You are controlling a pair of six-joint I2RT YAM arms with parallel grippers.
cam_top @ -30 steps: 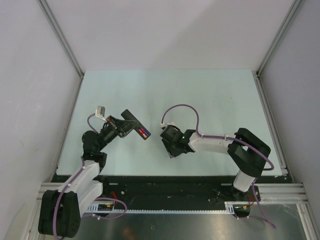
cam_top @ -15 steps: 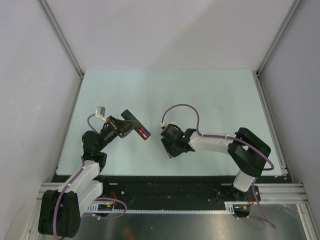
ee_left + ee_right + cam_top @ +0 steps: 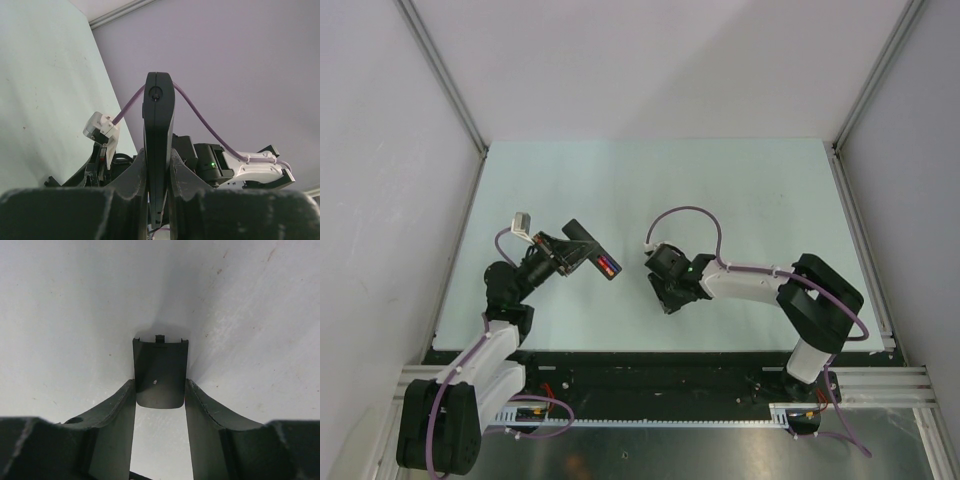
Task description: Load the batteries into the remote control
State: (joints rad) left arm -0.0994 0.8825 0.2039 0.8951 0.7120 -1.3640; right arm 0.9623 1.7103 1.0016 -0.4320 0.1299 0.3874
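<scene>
Remote control (image 3: 158, 145) edge-up, clamped between left jaws; cover (image 3: 160, 372) pinched between right jaws on table (image 3: 60, 315)

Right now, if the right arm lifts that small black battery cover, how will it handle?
The small black plastic battery cover looks thin and flat, so probably light and fairly stiff. The jaws meet only its narrow side edges, so it could pivot or slip. The small tabs on its far edge look easy to snap.
</scene>
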